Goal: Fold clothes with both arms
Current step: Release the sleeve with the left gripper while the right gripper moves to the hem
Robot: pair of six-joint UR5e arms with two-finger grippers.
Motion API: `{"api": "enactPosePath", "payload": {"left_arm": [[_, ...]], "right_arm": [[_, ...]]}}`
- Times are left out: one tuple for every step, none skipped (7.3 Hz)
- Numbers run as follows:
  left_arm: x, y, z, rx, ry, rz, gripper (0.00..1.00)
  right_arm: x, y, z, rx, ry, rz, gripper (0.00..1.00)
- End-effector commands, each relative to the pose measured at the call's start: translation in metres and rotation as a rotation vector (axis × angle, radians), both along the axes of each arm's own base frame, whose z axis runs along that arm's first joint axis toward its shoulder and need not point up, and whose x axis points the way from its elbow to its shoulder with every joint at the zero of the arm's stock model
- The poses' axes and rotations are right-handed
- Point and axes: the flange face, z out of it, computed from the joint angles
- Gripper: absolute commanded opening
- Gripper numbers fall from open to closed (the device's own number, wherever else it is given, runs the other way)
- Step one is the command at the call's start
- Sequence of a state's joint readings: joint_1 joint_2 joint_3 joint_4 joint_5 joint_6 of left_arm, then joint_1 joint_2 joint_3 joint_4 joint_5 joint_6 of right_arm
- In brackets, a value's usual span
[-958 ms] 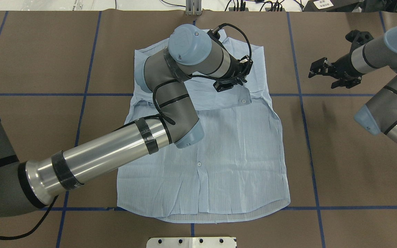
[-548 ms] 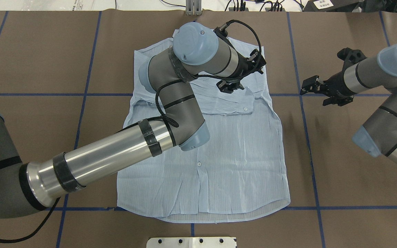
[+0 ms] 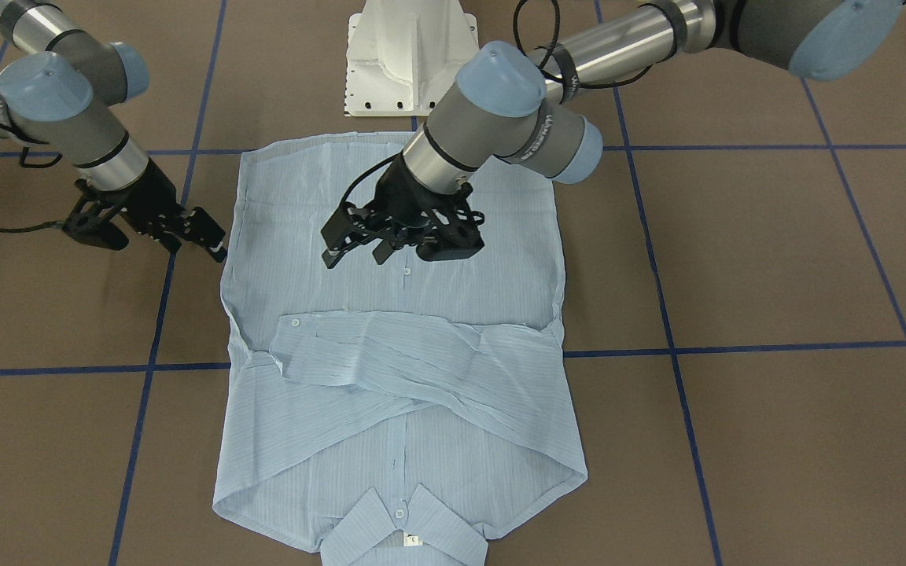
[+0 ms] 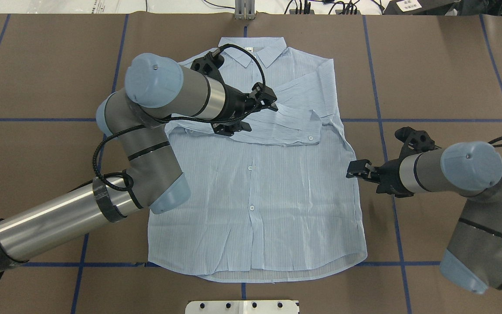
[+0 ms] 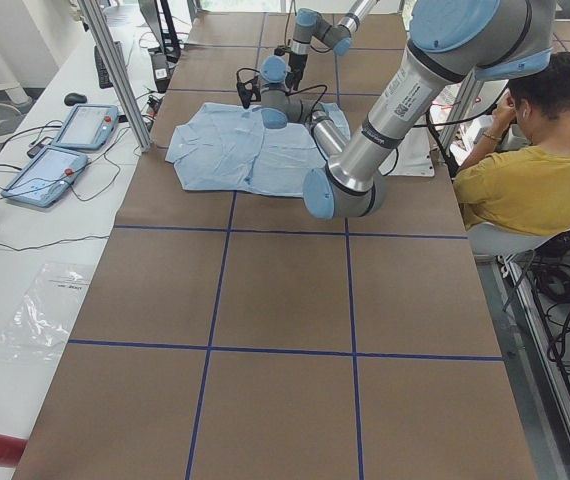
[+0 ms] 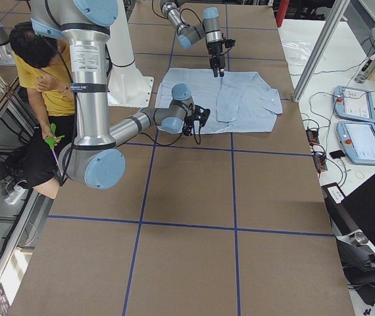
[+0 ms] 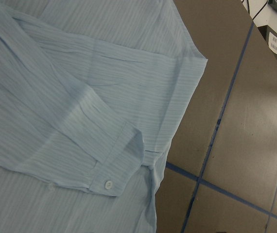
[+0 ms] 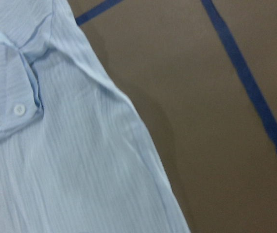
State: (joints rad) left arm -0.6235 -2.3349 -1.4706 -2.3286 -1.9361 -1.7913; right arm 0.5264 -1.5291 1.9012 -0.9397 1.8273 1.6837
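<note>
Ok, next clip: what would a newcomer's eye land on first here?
A pale-blue shirt lies flat, front up, on the brown table, its sleeves folded across the chest. The left gripper hovers open over those sleeves. The right gripper sits at the shirt's side edge on the robot's right.

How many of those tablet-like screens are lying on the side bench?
2. Both lie on the white bench beside the table: the far screen level with the shirt, the near screen beside it. None seems hidden.
</note>
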Motion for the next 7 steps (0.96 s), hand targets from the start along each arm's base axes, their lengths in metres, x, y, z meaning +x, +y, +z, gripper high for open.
{"api": "enactPosePath", "payload": {"left_arm": [[-0.028,-0.01,0.018,0.025,-0.017,-0.035,0.85],[-0.034,-0.008,0.011,0.035,-0.004,-0.041,0.85],[-0.035,-0.01,0.015,0.038,-0.01,-0.076,0.85],[-0.034,-0.009,0.015,0.038,-0.011,-0.077,0.85],[-0.035,-0.009,0.015,0.038,-0.011,-0.077,0.85],[-0.037,-0.009,0.012,0.042,-0.006,-0.081,0.85],[-0.037,-0.008,0.013,0.041,-0.007,-0.081,0.85]], "right_arm": [[-0.02,0.065,-0.038,-0.097,0.042,-0.009,0.96],[-0.032,0.092,-0.034,-0.151,0.056,0.005,0.93],[-0.035,0.109,-0.021,-0.154,0.086,0.024,0.91],[-0.033,0.118,-0.008,-0.176,0.111,0.031,0.88],[-0.028,0.12,-0.003,-0.18,0.123,0.031,0.83],[-0.029,0.121,-0.002,-0.183,0.123,0.03,0.73],[-0.03,0.122,-0.002,-0.183,0.123,0.027,0.7]]}}
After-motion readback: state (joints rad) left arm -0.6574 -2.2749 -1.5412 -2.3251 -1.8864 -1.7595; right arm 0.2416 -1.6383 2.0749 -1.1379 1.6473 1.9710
